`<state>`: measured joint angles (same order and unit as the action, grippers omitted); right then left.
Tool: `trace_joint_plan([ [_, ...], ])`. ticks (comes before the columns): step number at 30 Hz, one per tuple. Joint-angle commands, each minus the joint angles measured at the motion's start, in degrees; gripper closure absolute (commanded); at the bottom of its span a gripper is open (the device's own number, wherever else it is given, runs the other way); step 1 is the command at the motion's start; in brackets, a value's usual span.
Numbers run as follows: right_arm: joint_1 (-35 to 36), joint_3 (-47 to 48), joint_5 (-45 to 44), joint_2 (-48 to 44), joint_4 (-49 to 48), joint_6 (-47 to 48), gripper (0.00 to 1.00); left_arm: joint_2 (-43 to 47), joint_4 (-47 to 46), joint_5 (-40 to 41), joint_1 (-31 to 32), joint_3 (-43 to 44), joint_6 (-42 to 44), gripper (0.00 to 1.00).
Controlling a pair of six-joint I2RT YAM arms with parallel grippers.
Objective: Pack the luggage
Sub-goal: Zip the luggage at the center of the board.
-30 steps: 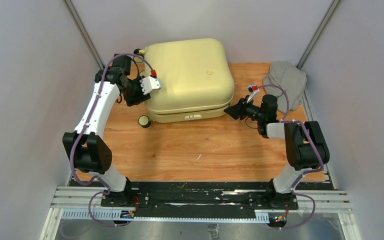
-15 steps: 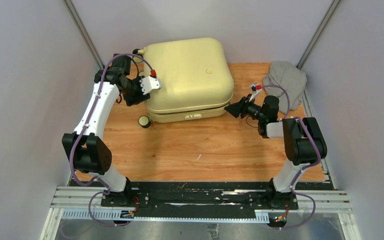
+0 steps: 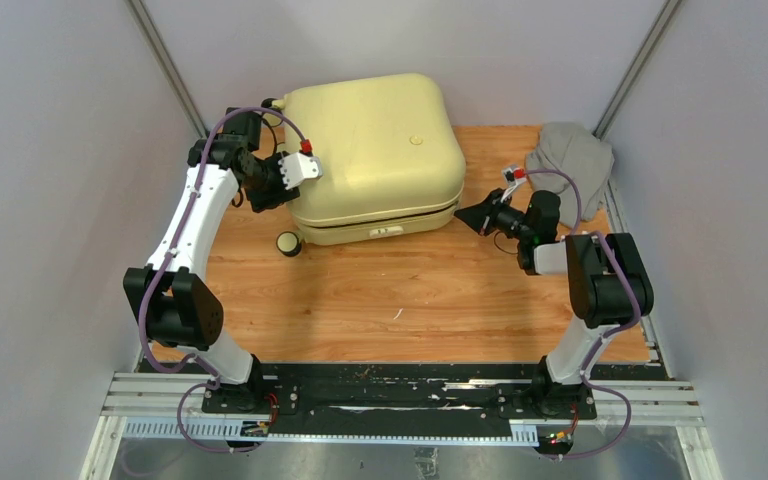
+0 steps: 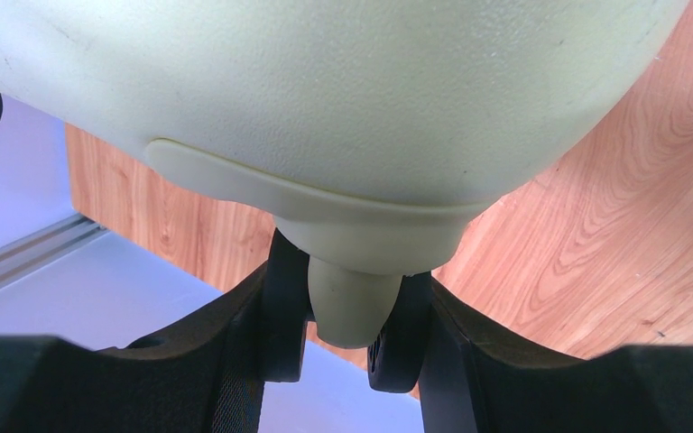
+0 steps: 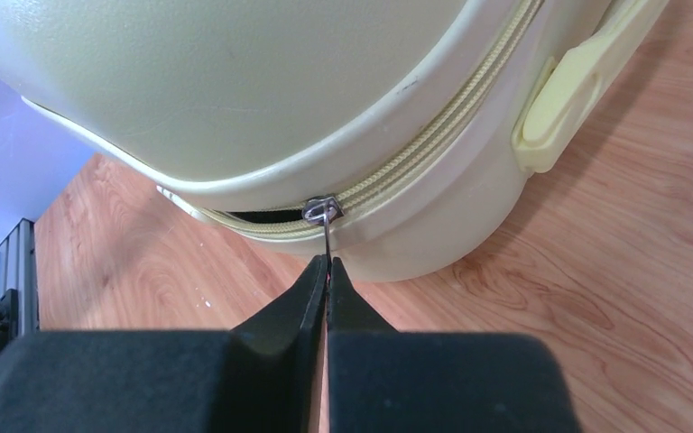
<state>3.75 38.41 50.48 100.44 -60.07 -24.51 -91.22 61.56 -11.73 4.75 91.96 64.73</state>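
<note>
Since a second ago the right gripper has edged in to the near right corner of the pale yellow suitcase and its jaws have gone from apart to pinched together; the left arm has barely moved. In the right wrist view we see the fingertips clamped on the thin metal zipper pull, which hangs from the slider. Left of the slider the zip gapes to a dark slit, right of it the teeth are meshed. The left gripper is on the suitcase's left side, fingers partly apart and clamped on either side of a cream stub under the shell. The suitcase lies flat at the far middle of the wooden table, lid down, one wheel at its near left corner. We can't tell what's inside. A grey cloth garment lies crumpled outside it, at the far right of the table.
</note>
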Motion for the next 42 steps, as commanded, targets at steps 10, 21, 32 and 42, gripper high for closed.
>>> trace_joint_plan([
  [10,-0.21,-1.78,-0.66,-4.72,-1.67,1.27,0.99,4.64,-1.18,0.87,-0.27,0.5,-1.56,1.0],
  [21,0.08,0.21,0.93,-1.81,-4.68,-2.88,1.0,4.79,-1.18,0.83,-0.27,0.5,-1.71,1.0],
  [32,0.31,1.92,0.94,-0.36,-0.21,-0.09,0.58,4.93,-1.18,0.84,-0.27,0.59,-1.4,1.0],
  [42,1.27,4.53,1.16,1.23,2.06,1.7,0.47,4.9,-1.18,0.83,-0.27,0.93,-1.53,1.0],
])
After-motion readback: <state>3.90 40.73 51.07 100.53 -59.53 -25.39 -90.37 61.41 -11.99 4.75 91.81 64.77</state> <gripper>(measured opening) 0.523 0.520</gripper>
